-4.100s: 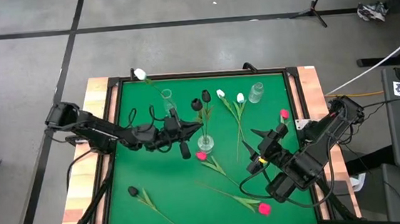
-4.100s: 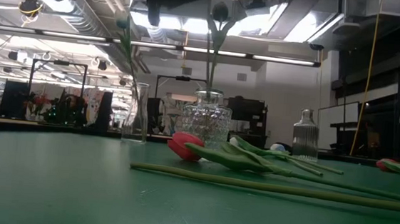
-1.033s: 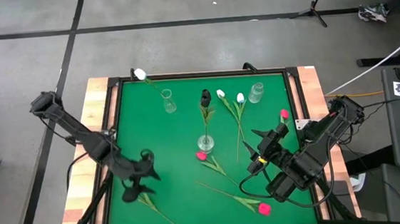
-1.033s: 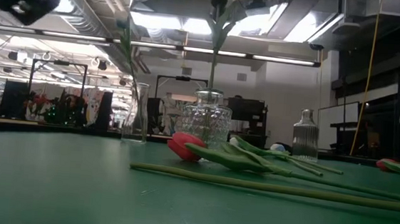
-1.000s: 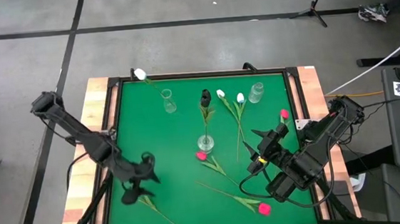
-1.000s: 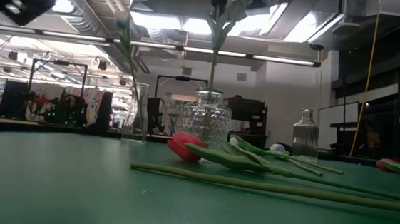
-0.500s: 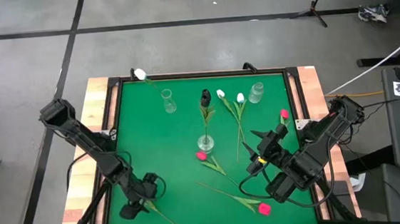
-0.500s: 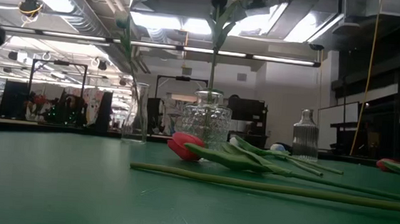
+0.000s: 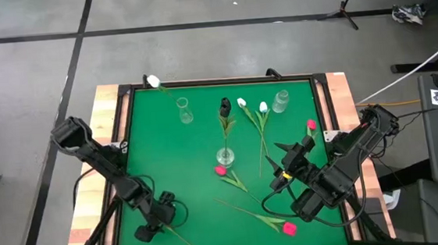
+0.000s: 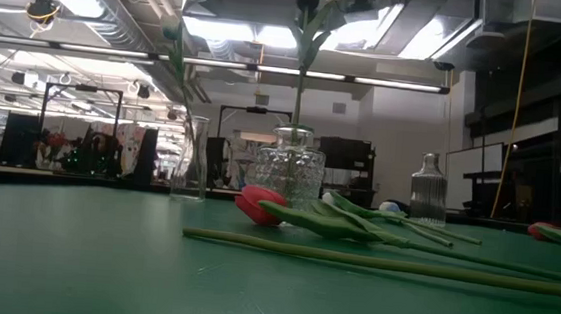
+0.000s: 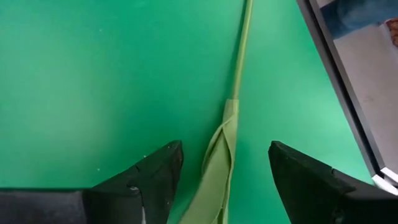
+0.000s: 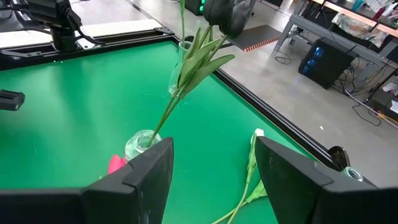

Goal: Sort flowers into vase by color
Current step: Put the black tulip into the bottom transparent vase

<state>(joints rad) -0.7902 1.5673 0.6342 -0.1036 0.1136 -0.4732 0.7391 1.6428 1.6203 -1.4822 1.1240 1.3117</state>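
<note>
The left gripper [image 9: 150, 228] hangs low over the near left corner of the green table mat [image 9: 175, 165], its 2 dark fingers [image 11: 146, 177] spread apart and holding nothing. Directly between them lies the long green stem with folded leaf [image 11: 225, 146] of a black-headed artificial tulip; the bud itself is hidden under the gripper in the high view. The stem's long axis runs straight away from the gripper, forward past the fingertips, slanting toward the mat's near edge, close beside the black table frame [image 11: 339, 81].

Nothing lies between the fingers and the stem. Well off to this gripper's far side stands a round clear glass vase [image 9: 225, 156] holding 2 black tulips [image 9: 225, 105] upright, with a pink-red tulip [image 9: 220, 170] lying flat just beside its base. 2 white tulips [image 9: 252, 106] lie farther on, between 2 slimmer clear glass bottles [image 9: 183, 109].

The right gripper [image 9: 282, 150] waits across the mat, its fingers [image 12: 140, 171] parted and empty, pointed toward the round vase
</note>
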